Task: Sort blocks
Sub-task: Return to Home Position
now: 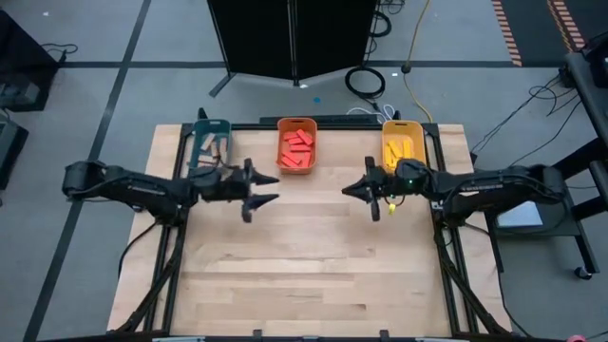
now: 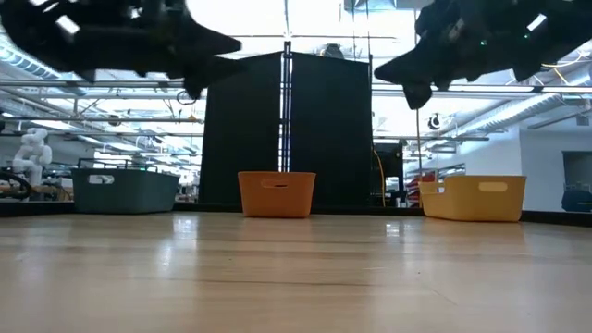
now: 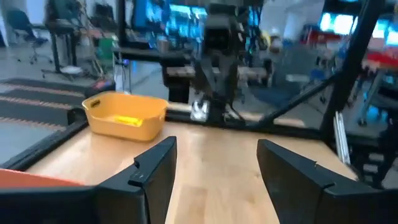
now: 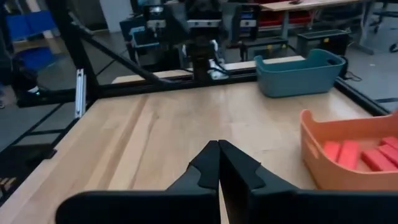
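Item: block sorting, close to complete by your views. Red blocks [image 1: 297, 152], flat painted bars, lie heaped in the orange plastic bin [image 1: 296, 121] at the upper centre of the high view. Yellow blocks [image 1: 401, 148] of the same flat bar shape lie in the yellow plastic bin [image 1: 402, 123] at the upper right. Plain tan wooden blocks [image 1: 208, 144] lie in the teal plastic bin [image 1: 213, 123] at the upper left. All three bins are rectangular tubs with rounded corners, smooth walls and a slot handle in the end wall, standing in a row along the top edge of the pale plank-topped wooden table [image 1: 304, 275]. You find no block loose on the planks in any view, so the sorting itself reads as done. What is left, as a judgement, is only for the arms to go to rest. Left gripper [image 1: 272, 188]: raised above the table at centre left of the high view, just below the teal bin, its two dark matt fingers [image 3: 155, 171] spread wide with nothing between them. Right gripper [image 1: 347, 189]: raised at centre right, just below the yellow bin, its fingers [image 4: 202, 171] pressed together tip to tip and holding nothing. The two grippers face each other, well apart.
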